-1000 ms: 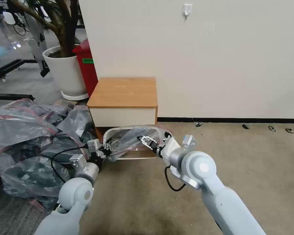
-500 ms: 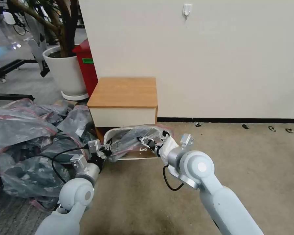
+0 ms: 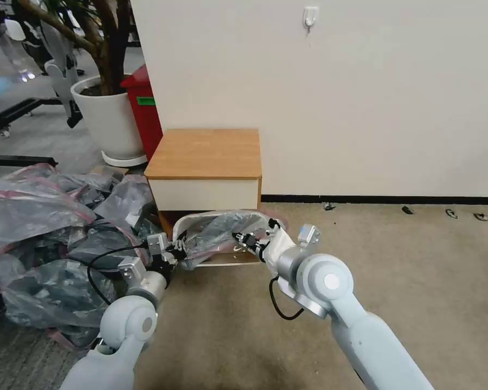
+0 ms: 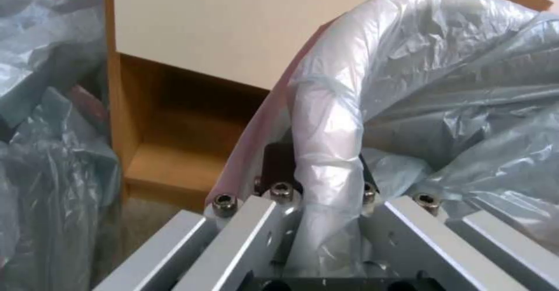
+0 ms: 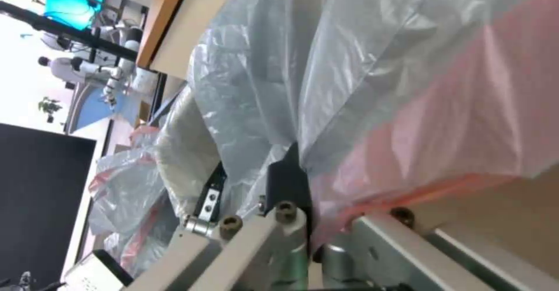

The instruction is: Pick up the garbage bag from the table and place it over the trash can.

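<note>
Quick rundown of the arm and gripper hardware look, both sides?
Both arms are pale blue-grey with rounded joint housings capped by round discs. The left gripper and right gripper are bare silver metal blocks with hex-head screws and dark fingers. A loose black cable loops beside the left wrist; another hangs under the right forearm.

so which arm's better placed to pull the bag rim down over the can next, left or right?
Probably right. The right gripper is shut on the garbage bag above the trash can opening, its band not yet tucked there. The left gripper pins the bag at the can's left rim, acting as an anchor.
</note>
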Robot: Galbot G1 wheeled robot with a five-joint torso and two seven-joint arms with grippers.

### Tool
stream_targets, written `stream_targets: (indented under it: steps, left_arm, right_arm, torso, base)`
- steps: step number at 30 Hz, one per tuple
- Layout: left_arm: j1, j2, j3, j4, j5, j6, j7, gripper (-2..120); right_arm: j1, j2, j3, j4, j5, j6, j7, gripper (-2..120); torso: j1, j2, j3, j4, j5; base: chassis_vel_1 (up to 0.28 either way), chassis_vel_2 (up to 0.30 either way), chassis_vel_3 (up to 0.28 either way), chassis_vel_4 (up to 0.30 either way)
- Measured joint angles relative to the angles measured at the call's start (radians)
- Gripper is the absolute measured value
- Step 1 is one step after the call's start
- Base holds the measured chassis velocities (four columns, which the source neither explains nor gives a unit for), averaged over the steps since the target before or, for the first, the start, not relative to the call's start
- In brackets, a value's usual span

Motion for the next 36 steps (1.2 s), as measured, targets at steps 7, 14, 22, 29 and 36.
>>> stream_targets:
  steps: [7,14,22,29,36]
  left_arm:
    - [-0.012,-0.005,0.000,0.015,-0.006,-0.005,-0.021,3]
    - [-0.033,-0.010,-0.009,0.031,-0.046,-0.006,-0.063,3]
    - [-0.067,-0.013,-0.013,0.042,-0.099,-0.005,-0.118,3]
    - [-0.073,-0.010,-0.022,0.035,-0.146,0.007,-0.140,3]
    - [-0.073,-0.004,-0.039,-0.005,-0.255,0.052,-0.189,3]
  right_arm:
    - [-0.009,-0.008,-0.011,0.006,-0.042,0.032,-0.053,0]
    - [-0.029,-0.034,-0.016,0.026,-0.066,0.061,-0.088,0]
    - [-0.061,-0.060,-0.005,0.059,-0.065,0.062,-0.090,0]
    - [-0.087,-0.076,0.004,0.039,-0.081,0.062,-0.099,0]
    - [-0.088,-0.074,0.001,-0.014,-0.115,0.062,-0.107,0]
  torso:
    - [0.000,0.000,0.000,0.0000,0.0000]
    - [0.000,0.000,0.000,0.0000,0.0000]
    - [0.000,0.000,0.000,0.0000,0.0000]
    - [0.000,0.000,0.000,0.0000,0.0000]
    - [0.000,0.000,0.000,0.0000,0.0000]
  base:
    - [0.000,0.000,0.000,0.000]
    - [0.000,0.000,0.000,0.000]
    - [0.000,0.000,0.000,0.000]
    - [0.000,0.000,0.000,0.000]
    - [0.000,0.000,0.000,0.000]
